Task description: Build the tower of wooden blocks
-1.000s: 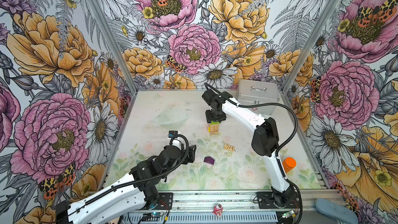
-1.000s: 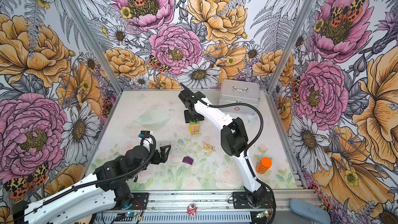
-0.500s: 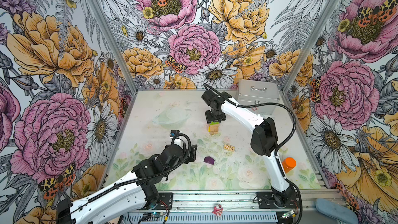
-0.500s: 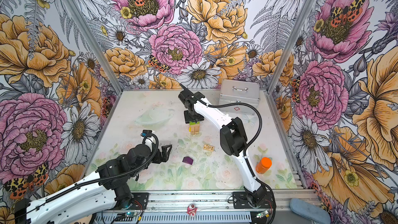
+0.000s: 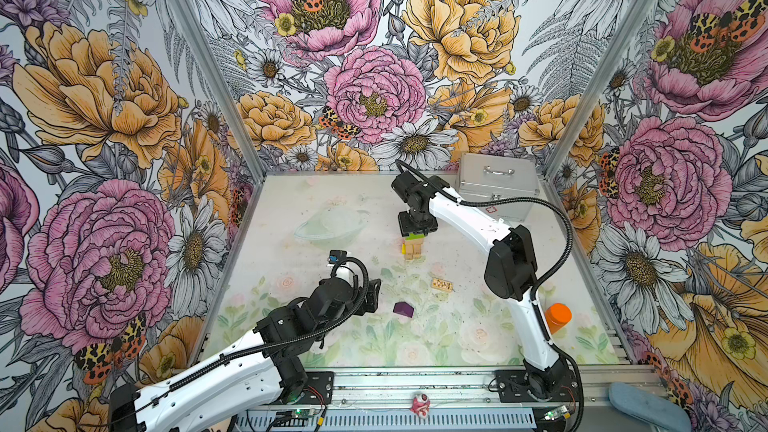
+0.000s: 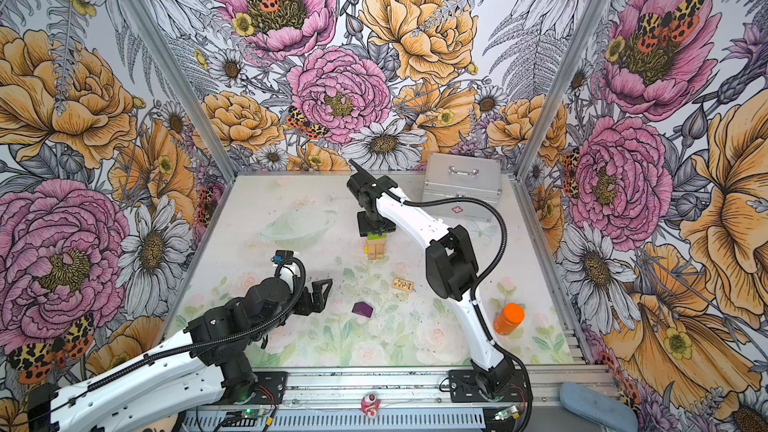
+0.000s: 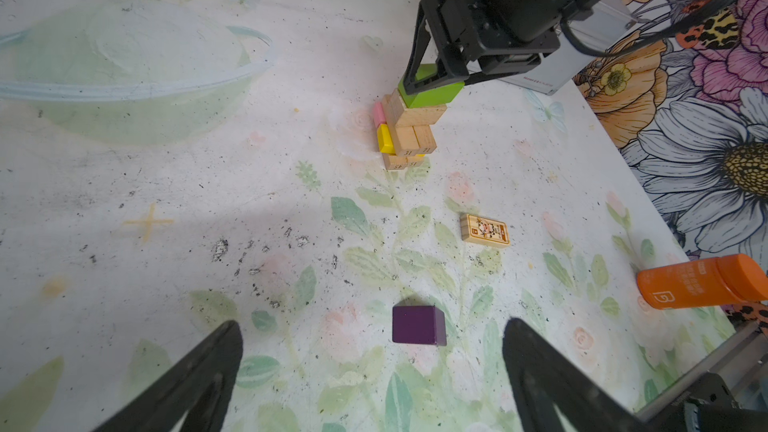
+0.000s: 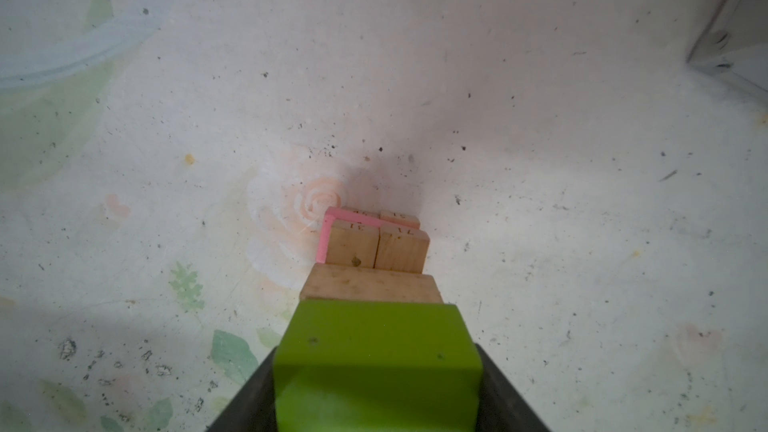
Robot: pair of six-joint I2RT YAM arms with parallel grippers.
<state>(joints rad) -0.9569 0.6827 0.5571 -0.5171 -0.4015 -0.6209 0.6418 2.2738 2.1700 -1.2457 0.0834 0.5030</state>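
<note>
Mostly, the right gripper (image 7: 434,81) hides the lime-green block (image 8: 376,359) it pinches. In both top views only a sliver of green (image 5: 415,236) shows beneath the black claw. In the right wrist view the fingers are cut off at the frame's edge, and the block covers the tower's top.

The tower (image 7: 409,130) stands upright mid-table, towards the back. Its lowest planks are hard to make out. The green block lies level on top, its length seemingly along the tan plank under it, crosswise to the pair below.

Our left gripper (image 7: 372,326) is spread wide and empty, near the purple block (image 7: 419,324), which lies on the table well apart from the tower.
</note>
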